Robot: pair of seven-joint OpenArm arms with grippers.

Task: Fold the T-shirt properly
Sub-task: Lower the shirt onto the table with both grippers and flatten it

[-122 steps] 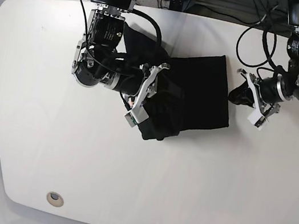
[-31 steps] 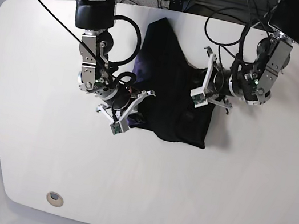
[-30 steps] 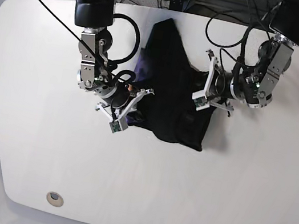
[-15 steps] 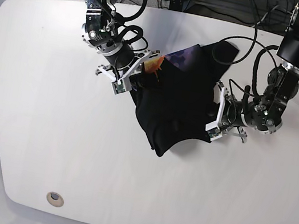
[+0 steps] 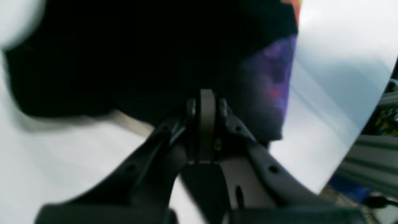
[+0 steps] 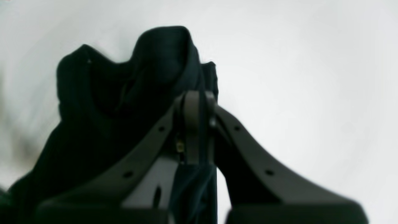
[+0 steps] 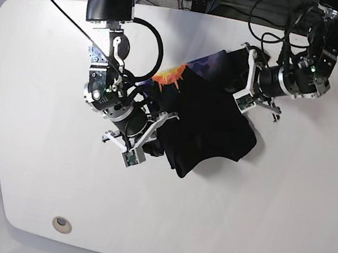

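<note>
On the white counter (image 7: 38, 162) lies the crumpled shirt (image 7: 212, 124). Left claw (image 7: 247, 81) and right claw (image 7: 148, 133) are each clamped tight on its fabric, orange print (image 7: 170, 74) showing

1. The T-shirt (image 7: 212, 124) is black fabric.
2. Its print (image 7: 173, 75) shows an orange-yellow flame shape edged in red, with deep purple-blue beside it.
3. The table (image 7: 38, 162) is plain glossy white.
4. The left gripper (image 7: 245, 78) and right gripper (image 7: 149, 137) are black with white fingers.

bare table (image 7: 218, 220) in front; t-shirt (image 7: 212, 124) and cables (image 7: 146, 37) crowd the rear.
</note>
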